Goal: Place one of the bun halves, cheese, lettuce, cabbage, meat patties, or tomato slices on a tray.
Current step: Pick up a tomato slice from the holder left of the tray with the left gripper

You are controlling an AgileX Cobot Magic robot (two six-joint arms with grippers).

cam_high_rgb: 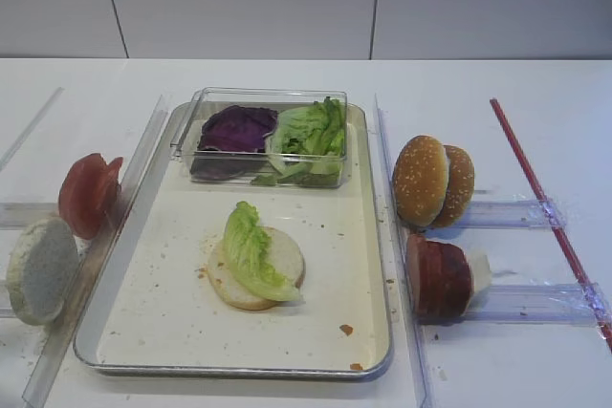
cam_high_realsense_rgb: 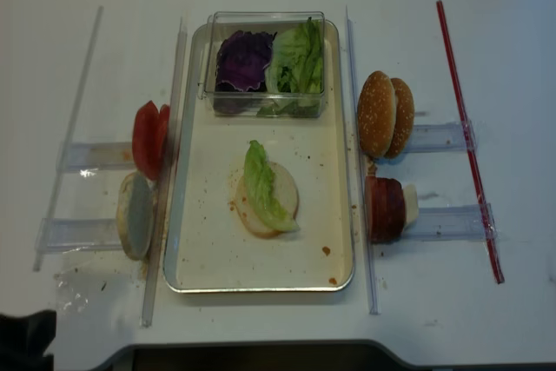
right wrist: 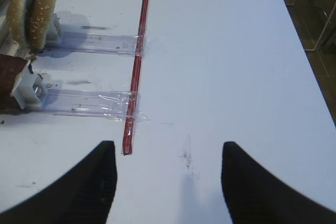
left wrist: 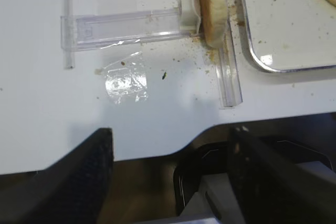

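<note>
On the tray point(cam_high_rgb: 172, 332) we see a lettuce leaf point(cam_high_rgb: 251, 253) lying across a pale bun half point(cam_high_rgb: 279, 274). Both our left gripper point(left wrist: 170, 174) and right gripper point(right wrist: 168, 182) hover over the bench point(right wrist: 236, 66), jaws part open, holding nothing.

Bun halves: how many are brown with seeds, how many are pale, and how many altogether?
Brown seeded bun halves: 2
Pale bun halves: 2 (one standing left of the tray, one on it under a lettuce leaf)
Total: 4
</note>
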